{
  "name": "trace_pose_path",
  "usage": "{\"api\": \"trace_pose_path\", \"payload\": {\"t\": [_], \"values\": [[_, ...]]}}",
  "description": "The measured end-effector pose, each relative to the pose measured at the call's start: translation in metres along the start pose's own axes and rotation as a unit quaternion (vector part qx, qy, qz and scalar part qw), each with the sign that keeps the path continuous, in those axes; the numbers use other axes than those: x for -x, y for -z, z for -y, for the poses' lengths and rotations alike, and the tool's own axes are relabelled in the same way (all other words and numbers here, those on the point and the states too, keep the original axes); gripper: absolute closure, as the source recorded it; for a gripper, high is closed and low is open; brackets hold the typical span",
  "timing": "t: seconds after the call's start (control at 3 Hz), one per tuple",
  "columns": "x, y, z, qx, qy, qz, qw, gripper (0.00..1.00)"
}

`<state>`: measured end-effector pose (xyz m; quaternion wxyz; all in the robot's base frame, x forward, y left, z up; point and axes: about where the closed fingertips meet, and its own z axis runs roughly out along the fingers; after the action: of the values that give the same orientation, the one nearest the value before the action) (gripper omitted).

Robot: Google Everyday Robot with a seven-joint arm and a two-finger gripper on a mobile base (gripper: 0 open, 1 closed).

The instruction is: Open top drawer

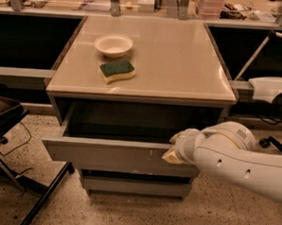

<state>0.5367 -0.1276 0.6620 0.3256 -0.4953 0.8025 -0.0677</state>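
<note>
The top drawer (110, 154) is a wide grey handle-less front with white scratch marks right of centre. It stands pulled out from the cabinet, and its dark shallow interior shows behind the front. My gripper (173, 154) is at the drawer front's upper right edge, at the end of the white arm that comes in from the right. The arm's wrist covers the right end of the drawer front.
A cream bowl (113, 45) and a green-and-yellow sponge (116, 70) lie on the beige cabinet top (181, 64). A lower grey drawer front (132, 185) sits beneath. A dark chair (3, 121) stands at the left, and a white base part (271, 88) at the right.
</note>
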Motion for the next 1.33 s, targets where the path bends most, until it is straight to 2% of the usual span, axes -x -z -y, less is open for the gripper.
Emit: {"api": "trace_pose_path", "payload": {"t": [1.33], "values": [[-0.007, 0.015, -0.011, -0.002, -0.009, 0.001, 1.0, 1.0]]}}
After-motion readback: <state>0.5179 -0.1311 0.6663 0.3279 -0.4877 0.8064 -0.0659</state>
